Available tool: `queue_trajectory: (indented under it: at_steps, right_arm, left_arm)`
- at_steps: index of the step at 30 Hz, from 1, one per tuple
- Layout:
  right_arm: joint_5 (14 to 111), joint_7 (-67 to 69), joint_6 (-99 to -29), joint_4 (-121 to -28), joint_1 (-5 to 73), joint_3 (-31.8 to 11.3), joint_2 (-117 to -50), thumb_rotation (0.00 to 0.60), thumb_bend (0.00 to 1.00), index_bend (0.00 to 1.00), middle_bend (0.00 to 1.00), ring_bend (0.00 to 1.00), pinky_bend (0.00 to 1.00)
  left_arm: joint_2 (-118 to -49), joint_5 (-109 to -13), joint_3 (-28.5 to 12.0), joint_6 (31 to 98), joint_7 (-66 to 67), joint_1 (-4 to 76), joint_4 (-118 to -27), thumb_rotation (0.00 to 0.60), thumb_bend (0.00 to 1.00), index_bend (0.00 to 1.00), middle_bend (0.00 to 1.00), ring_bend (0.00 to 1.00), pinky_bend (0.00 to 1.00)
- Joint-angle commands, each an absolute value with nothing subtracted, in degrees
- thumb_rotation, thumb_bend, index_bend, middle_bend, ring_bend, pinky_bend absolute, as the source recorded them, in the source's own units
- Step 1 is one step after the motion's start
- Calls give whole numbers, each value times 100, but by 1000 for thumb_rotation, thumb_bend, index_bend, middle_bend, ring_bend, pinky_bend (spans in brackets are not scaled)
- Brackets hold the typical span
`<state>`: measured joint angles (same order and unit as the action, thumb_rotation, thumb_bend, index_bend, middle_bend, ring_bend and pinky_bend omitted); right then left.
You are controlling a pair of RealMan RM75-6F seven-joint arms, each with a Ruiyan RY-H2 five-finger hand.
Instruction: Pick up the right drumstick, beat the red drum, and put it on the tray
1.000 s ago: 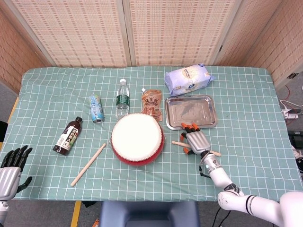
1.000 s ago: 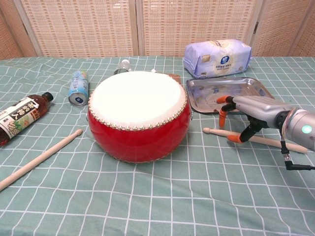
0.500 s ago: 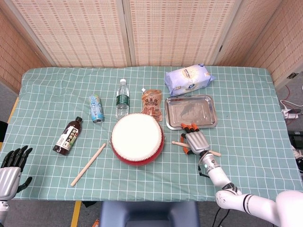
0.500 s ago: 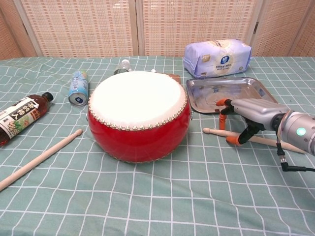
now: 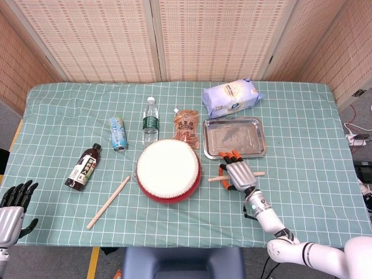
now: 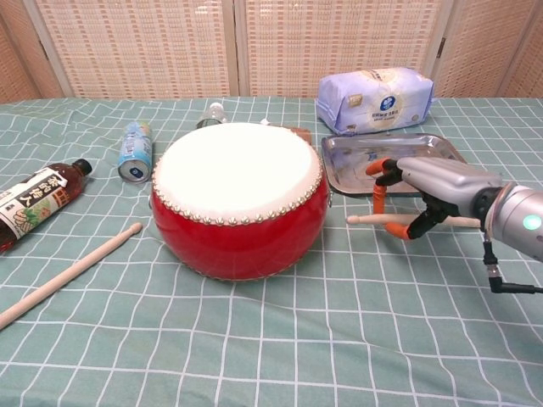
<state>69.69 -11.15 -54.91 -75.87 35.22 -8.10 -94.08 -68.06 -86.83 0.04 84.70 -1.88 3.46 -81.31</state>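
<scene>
The red drum with its white skin stands at the middle of the table. Just right of it, my right hand grips the right drumstick; fingers curl over the shaft and the thumb sits under it. The stick lies nearly level, tip pointing at the drum, a short gap away. The steel tray lies directly behind the hand with nothing in it. My left hand hangs off the table's front left corner, fingers apart, holding nothing.
The other drumstick lies left of the drum. Behind it are a dark sauce bottle, a can, a water bottle and a brown pouch. A white-blue packet sits behind the tray.
My right hand has closed on the right drumstick and raised its handle end, so the stick now lies nearly level and closer to the tray. The left hand barely moved.
</scene>
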Motion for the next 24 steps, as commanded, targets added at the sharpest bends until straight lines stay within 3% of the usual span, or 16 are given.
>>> queue_trajectory:
  at_steps: [1,6,11,17,20,24]
  right_arm:
    - [7354,-531,-5893,-8176,3307,-819,-9027,600,424,594,100,0,0]
    - [7688,1052,-6096,-8921,3039,-878,-8548,600,425,604,134,0,36]
    - [8011,2825,-6020,-9011,2944,-874,-8300,600,426,604,166,14,66]
    - [8446,5178,-5890,-8430,2993,-827,-8369,600,425,604,202,63,97]
    - [8883,6479,-5941,-8036,3076,-670,-8425,600,426,607,222,95,160]
    - [9302,8048,-6151,-7411,3200,-482,-8558,600,425,607,230,100,164]
  left_arm:
    - [-6790,-8680,3,8479,-185,339,-8138,600,225,41,4,0,33]
    - [-6760,-8722,7,8486,-158,351,-8195,600,226,42,4,0,32]
    - [-6722,-8785,-14,8513,-79,388,-8279,600,225,42,4,0,33]
    - [-6699,-8806,-3,8499,25,403,-8382,600,225,42,4,0,32]
    - [-6679,-8782,-3,8491,63,397,-8415,600,225,42,4,0,32]
    - [-6655,-8776,-3,8504,96,387,-8460,600,225,42,4,0,32]
